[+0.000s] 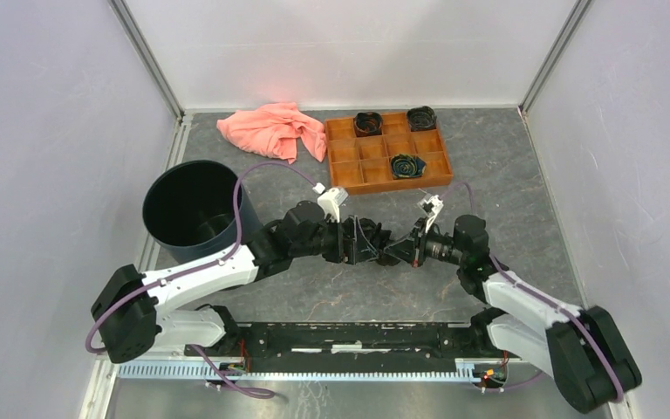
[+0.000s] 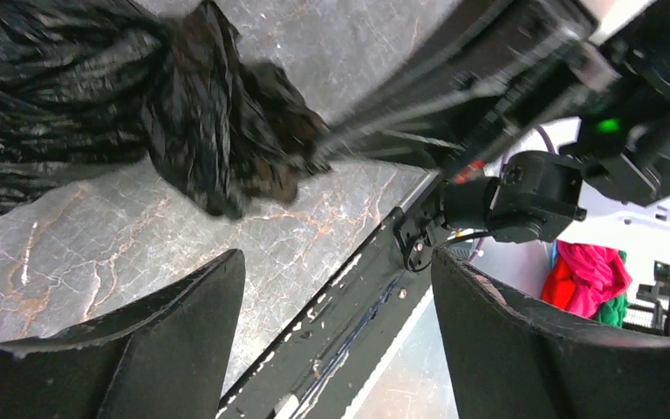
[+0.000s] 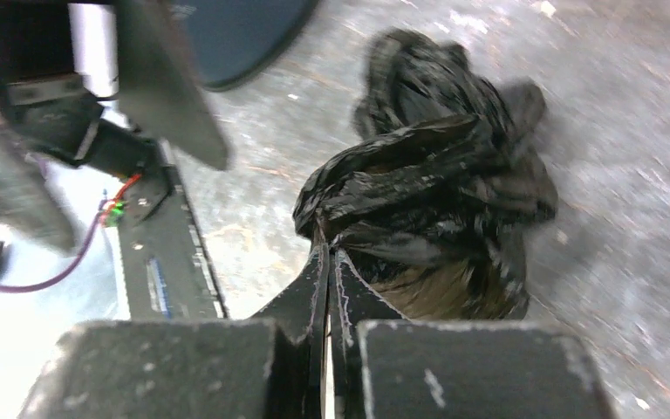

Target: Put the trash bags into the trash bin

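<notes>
A crumpled black trash bag (image 1: pixel 380 243) hangs between my two grippers over the middle of the table. My right gripper (image 1: pixel 399 251) is shut, and its tips (image 3: pixel 327 251) pinch an edge of the bag (image 3: pixel 436 188). My left gripper (image 1: pixel 362 244) is open and empty (image 2: pixel 338 262); the bag (image 2: pixel 192 113) lies just beyond its fingertips, not between them. The round dark trash bin (image 1: pixel 194 212) stands upright and open at the left, and its rim shows in the right wrist view (image 3: pixel 235 35). Three more rolled black bags (image 1: pixel 407 165) sit in the orange tray.
The orange compartment tray (image 1: pixel 349 170) sits at the back centre, with a salmon-pink cloth (image 1: pixel 275 129) to its left. White walls close in both sides and the back. The arms' black base rail (image 1: pixel 358 340) runs along the near edge.
</notes>
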Controlling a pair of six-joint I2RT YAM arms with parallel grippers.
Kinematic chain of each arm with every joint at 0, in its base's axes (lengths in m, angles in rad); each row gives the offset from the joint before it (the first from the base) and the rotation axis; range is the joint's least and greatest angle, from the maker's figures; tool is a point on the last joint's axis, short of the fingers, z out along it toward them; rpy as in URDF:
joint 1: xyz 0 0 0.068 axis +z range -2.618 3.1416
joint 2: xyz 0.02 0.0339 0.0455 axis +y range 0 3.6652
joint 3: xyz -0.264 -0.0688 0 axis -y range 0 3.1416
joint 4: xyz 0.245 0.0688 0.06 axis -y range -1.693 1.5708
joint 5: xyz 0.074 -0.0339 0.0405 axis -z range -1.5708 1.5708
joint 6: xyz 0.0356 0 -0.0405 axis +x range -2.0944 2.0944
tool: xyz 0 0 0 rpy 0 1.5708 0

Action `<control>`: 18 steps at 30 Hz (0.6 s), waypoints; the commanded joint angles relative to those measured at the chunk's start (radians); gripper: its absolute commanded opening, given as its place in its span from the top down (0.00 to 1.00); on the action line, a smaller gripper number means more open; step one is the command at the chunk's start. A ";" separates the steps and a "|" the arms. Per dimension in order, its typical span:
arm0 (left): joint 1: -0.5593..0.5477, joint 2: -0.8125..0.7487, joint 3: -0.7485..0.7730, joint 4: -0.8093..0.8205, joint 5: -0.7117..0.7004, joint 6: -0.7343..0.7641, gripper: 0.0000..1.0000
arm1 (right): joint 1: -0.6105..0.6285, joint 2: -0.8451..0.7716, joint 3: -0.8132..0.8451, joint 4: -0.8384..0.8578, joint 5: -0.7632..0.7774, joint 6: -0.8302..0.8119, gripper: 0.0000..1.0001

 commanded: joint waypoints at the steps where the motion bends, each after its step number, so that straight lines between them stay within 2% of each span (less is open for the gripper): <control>1: -0.001 -0.031 0.043 0.006 -0.087 -0.016 0.15 | 0.050 -0.160 0.055 -0.035 -0.042 0.039 0.99; 4: -0.001 -0.086 0.029 0.015 -0.100 0.011 0.15 | 0.073 -0.252 0.092 -0.082 -0.020 0.048 1.00; 8: -0.001 -0.132 -0.001 0.014 -0.087 0.020 0.16 | 0.085 -0.288 0.144 -0.075 -0.018 0.086 0.99; 14: -0.001 -0.157 -0.052 -0.050 -0.173 -0.051 0.31 | 0.121 -0.270 0.185 -0.027 -0.028 0.122 1.00; 18: -0.001 -0.208 -0.091 -0.040 -0.229 -0.094 0.35 | 0.142 -0.275 0.192 -0.030 -0.021 0.124 0.99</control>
